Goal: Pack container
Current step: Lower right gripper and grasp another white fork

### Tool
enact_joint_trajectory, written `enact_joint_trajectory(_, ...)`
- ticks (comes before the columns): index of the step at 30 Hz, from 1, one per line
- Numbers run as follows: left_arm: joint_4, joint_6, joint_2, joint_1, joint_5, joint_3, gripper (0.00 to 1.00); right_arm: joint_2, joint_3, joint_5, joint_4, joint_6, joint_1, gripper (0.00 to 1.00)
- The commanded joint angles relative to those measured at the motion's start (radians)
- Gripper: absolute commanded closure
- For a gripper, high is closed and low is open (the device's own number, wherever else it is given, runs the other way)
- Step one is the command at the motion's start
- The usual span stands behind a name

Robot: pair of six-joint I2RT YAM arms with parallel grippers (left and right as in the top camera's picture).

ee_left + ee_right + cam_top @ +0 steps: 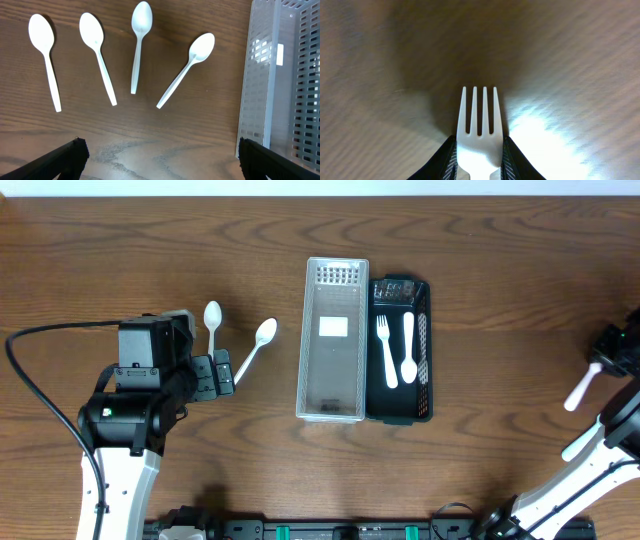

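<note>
while the left gripper (160,157) hangs with its jaws spread wide, 4 white spoons (137,50) lie on the wooden table (200,130) just past its fingertips, apart from one another, bowls toward 12 o'clock in the left wrist view. the clear slotted container (303,350) sits at the centre of the table, its long axis running 12 to 6 o'clock, with a black tray (424,370) right against its 3 o'clock side. a white fork (386,352) and a white spoon (408,348) lie side by side in that tray. the 4 spoons are at the container's 9 o'clock, near but not touching it. far out at 3 o'clock by the table edge, the right gripper (480,150) is clamped on a plastic fork (479,115), whose tines stick out past the fingers toward 12 o'clock in the right wrist view, over blurred wood.
</note>
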State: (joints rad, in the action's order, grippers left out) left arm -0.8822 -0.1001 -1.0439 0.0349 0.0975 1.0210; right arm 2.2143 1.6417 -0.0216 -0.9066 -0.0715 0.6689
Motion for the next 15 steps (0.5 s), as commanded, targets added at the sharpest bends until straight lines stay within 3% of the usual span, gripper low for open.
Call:
enact_joint_trajectory(1, 0.000, 0.016, 0.000, 0.000, -0.013, 0.013, 0.02, -0.037, -0.006, -0.089, -0.011, -0.029, -0.064, 0.89)
enact_joint_trajectory(7, -0.001, 0.016, 0.000, -0.036, -0.013, 0.013, 0.02, -0.247, -0.004, -0.122, -0.034, -0.071, -0.206, 0.88)
enact_joint_trajectory(15, -0.001, 0.016, 0.000, -0.059, -0.012, 0.013, 0.02, -0.477, -0.003, -0.141, -0.100, -0.169, -0.513, 0.88)
